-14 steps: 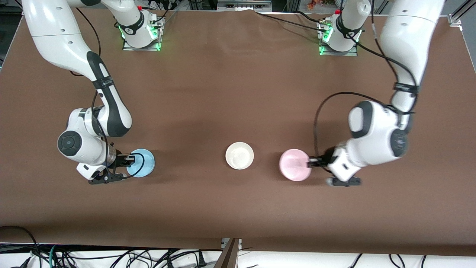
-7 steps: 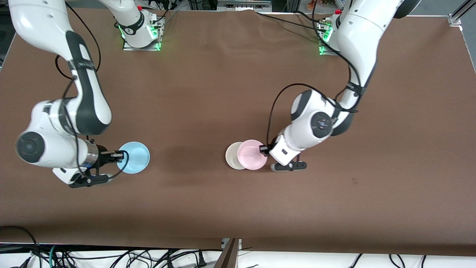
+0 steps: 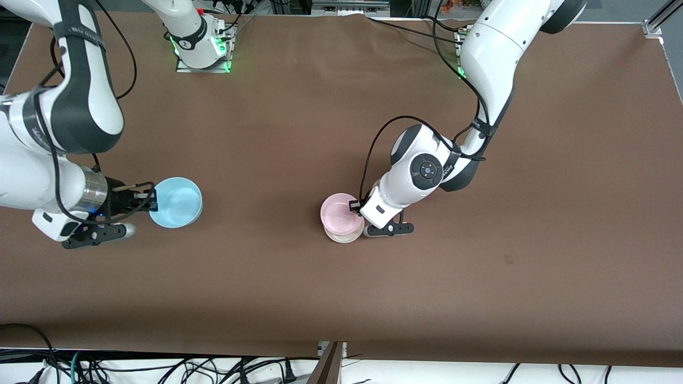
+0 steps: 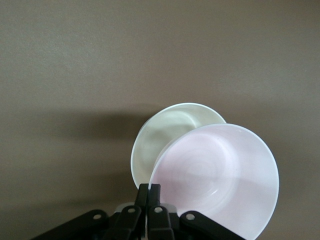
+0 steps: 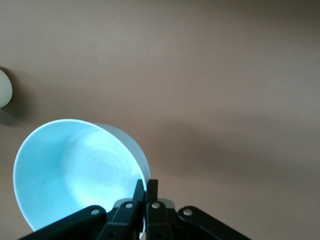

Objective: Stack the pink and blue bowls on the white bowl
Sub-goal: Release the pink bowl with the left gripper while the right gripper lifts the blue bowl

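Note:
My left gripper (image 3: 354, 206) is shut on the rim of the pale pink bowl (image 3: 338, 214) and holds it just over the white bowl (image 3: 344, 236), which shows only as a rim under it at the table's middle. In the left wrist view the pink bowl (image 4: 220, 175) overlaps the white bowl (image 4: 165, 135), pinched by my left gripper (image 4: 154, 189). My right gripper (image 3: 151, 201) is shut on the rim of the light blue bowl (image 3: 177, 202) and holds it lifted over the right arm's end of the table. It also shows in the right wrist view (image 5: 75, 170), held by my right gripper (image 5: 146, 186).
The brown table (image 3: 299, 122) carries nothing else. The two arm bases (image 3: 201, 45) stand along its edge farthest from the front camera. Cables hang below the nearest edge. The white bowl's edge shows in the right wrist view (image 5: 4, 89).
My left gripper has carried the pink bowl from beside the white bowl to over it. My right gripper has lifted the blue bowl higher and drawn it a little away from the front camera.

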Robot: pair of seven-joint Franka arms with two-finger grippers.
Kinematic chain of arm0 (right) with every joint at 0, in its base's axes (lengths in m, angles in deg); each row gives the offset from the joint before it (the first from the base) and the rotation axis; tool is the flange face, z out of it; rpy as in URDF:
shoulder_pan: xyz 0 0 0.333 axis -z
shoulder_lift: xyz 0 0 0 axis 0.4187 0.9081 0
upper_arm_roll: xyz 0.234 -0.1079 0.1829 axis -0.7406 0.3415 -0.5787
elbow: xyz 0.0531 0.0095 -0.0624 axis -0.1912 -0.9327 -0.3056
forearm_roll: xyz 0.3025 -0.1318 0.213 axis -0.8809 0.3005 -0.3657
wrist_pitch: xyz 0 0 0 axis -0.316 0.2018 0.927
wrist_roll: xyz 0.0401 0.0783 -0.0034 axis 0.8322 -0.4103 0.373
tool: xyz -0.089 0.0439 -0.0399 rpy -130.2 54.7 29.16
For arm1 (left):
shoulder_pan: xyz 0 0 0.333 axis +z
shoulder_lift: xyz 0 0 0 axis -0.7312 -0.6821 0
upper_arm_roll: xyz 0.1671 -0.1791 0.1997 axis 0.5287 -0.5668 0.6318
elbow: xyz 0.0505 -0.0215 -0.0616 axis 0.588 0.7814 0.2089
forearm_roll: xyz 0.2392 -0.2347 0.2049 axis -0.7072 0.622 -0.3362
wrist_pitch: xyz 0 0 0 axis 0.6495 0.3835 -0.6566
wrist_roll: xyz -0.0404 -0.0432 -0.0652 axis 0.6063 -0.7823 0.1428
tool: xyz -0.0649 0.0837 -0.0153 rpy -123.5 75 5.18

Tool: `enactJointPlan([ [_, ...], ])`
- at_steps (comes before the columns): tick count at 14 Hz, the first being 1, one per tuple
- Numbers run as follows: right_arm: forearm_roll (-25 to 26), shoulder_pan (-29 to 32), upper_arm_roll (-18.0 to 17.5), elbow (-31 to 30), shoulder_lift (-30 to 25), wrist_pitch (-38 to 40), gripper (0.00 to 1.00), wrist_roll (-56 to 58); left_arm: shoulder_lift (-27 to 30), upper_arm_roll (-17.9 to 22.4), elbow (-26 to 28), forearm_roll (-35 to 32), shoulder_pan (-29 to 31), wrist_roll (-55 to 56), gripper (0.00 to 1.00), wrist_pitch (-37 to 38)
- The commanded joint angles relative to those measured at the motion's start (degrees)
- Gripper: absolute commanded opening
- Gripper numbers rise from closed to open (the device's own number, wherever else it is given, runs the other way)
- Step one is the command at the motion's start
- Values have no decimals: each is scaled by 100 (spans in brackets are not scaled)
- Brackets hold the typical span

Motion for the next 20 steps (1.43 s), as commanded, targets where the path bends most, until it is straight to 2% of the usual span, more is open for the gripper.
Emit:
enactJointPlan([
  [1, -96, 37, -33, -72, -18, 57, 0, 55, -193, 43, -221, -313, -46, 198, 0, 12],
  [10, -105, 37, -41, -72, -18, 66, 0, 20, -378, 35, -257, -313, -20, 321, 0, -313],
  [11, -114, 37, -41, -72, -9, 57, 0, 19, -369, 35, -257, -296, 6, 321, 23, -313],
  [12, -123, 28, -59, -72, -1, 31, 0, 2, -325, 43, -265, -278, 32, 330, 68, -313],
  [13, -218, 11, -59, -72, 8, 31, 0, -16, -264, 43, -265, -269, 102, 321, 100, -296],
  [15, -491, -68, -68, -72, 78, -39, 0, -199, -132, 43, -431, -130, 217, 339, 100, -77],
  [18, -606, -568, -68, -72, 280, -425, 0, -962, 472, 122, -398, -120, 629, 251, 100, 879],
  [20, -632, -954, -77, -72, 491, -872, 0, -1647, 947, 463, -388, -137, 1015, -11, 100, 1748],
])
